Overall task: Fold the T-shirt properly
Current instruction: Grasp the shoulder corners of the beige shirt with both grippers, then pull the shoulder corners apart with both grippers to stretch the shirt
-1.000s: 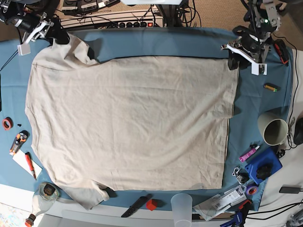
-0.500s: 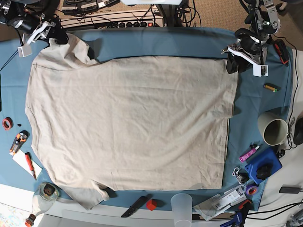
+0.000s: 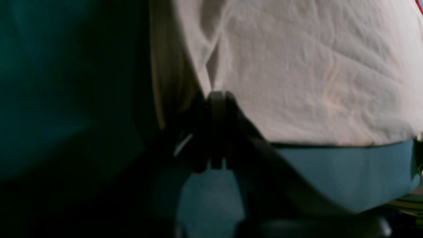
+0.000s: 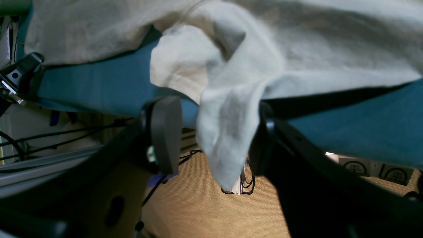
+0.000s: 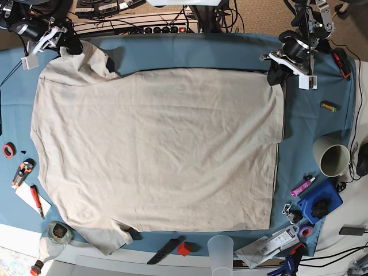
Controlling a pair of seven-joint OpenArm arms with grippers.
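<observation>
The beige T-shirt (image 5: 161, 144) lies spread flat on the blue-teal table cloth (image 5: 190, 53). My left gripper (image 5: 278, 71) is at the shirt's far right corner. In the left wrist view the left gripper (image 3: 216, 99) has its jaws closed, pinching the shirt's edge (image 3: 314, 72). My right gripper (image 5: 62, 41) is at the far left sleeve. In the right wrist view the right gripper (image 4: 214, 132) has its fingers apart. The sleeve tip (image 4: 228, 132) hangs between them, against one finger (image 4: 262, 132) and clear of the other pad (image 4: 165, 132).
A beige cup (image 5: 333, 158), pink marker (image 5: 303, 186) and blue box (image 5: 319, 202) sit at the right. A clear cup (image 5: 221, 248), red block (image 5: 183, 248) and black tool (image 5: 165, 250) line the front edge. A tape roll (image 5: 8, 150) and cutters (image 5: 22, 171) lie at the left.
My left gripper has moved left and away with the shirt's corner, drawing the shirt's right edge slightly inward. My right gripper has shifted slightly at the sleeve.
</observation>
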